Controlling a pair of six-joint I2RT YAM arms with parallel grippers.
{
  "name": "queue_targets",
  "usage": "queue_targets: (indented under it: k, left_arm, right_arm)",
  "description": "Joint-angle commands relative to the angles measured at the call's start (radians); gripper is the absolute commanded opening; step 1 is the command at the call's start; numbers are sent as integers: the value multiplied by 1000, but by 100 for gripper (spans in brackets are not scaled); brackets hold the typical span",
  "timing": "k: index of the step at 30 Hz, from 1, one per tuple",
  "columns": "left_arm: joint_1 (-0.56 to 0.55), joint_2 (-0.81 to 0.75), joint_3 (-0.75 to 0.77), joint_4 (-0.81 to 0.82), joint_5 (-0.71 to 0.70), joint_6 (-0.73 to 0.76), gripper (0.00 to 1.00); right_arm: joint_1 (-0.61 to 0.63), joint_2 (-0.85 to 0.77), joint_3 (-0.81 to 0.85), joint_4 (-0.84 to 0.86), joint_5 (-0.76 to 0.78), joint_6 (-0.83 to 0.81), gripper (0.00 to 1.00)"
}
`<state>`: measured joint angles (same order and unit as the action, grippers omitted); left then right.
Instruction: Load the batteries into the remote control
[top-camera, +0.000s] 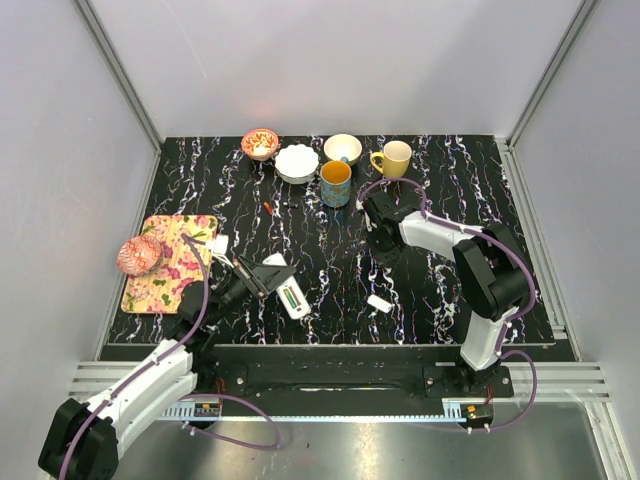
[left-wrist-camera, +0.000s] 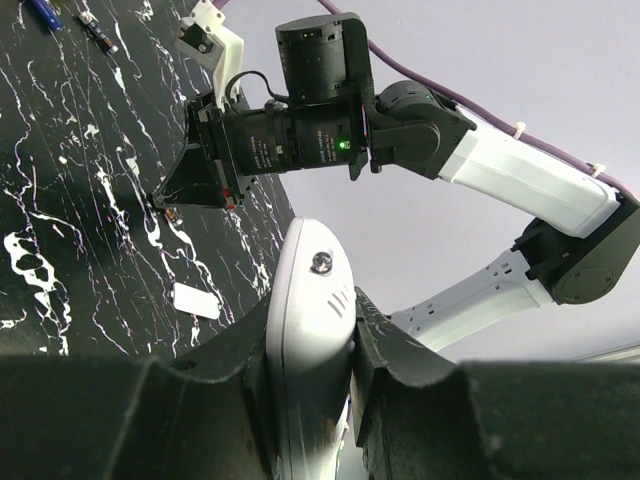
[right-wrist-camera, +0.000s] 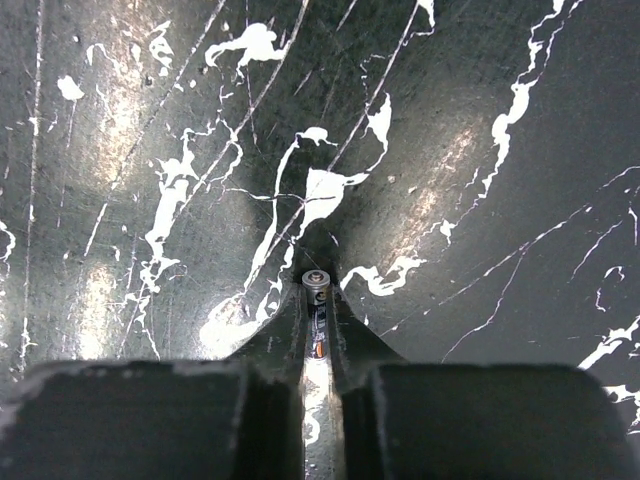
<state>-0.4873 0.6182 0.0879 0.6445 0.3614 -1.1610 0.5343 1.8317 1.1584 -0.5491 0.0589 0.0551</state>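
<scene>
Looking at the remote control (left-wrist-camera: 310, 290) squeezed front to back by the left gripper (left-wrist-camera: 312, 345), near the front-left of the black table (top-camera: 480, 180), with the dark slot facing up in the top view. Light, stiff, slick plastic by the look of it, so probably best pinched front to back like that, clear of the slot. Over on the right gripper (right-wrist-camera: 318, 312): closed tight on a skinny battery (right-wrist-camera: 317, 283), with the nose poking past the fingertips, low over the tabletop. Small, hard, roll-happy thing, likely to pivot in the pads, so worth seating gently.
</scene>
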Motion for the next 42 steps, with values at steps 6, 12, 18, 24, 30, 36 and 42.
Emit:
queue_targets:
  k: [6, 12, 18, 24, 30, 36, 42]
  left_arm:
    - [-4, 20, 13, 69, 1, -16, 0]
    - [-4, 132, 53, 155, 4, -48, 0]
    - [-22, 297, 96, 309, -18, -101, 0]
    - [-60, 449, 133, 481, -39, -181, 0]
    - [-97, 518, 179, 512, -59, -201, 0]
    - [-108, 551, 211, 480, -75, -215, 0]
    - [-114, 574, 225, 460, -88, -227, 0]
  right_arm:
    - [3, -229, -92, 93, 35, 153, 0]
    - [85, -598, -210, 208, -41, 319, 0]
    - [320, -767, -206, 267, 137, 374, 0]
    - [443, -726, -160, 342, 176, 393, 0]
    - [515, -686, -141, 426, 191, 373, 0]
    - [559, -670, -112, 428, 236, 324, 0]
    - [566, -657, -108, 419, 237, 315, 0]
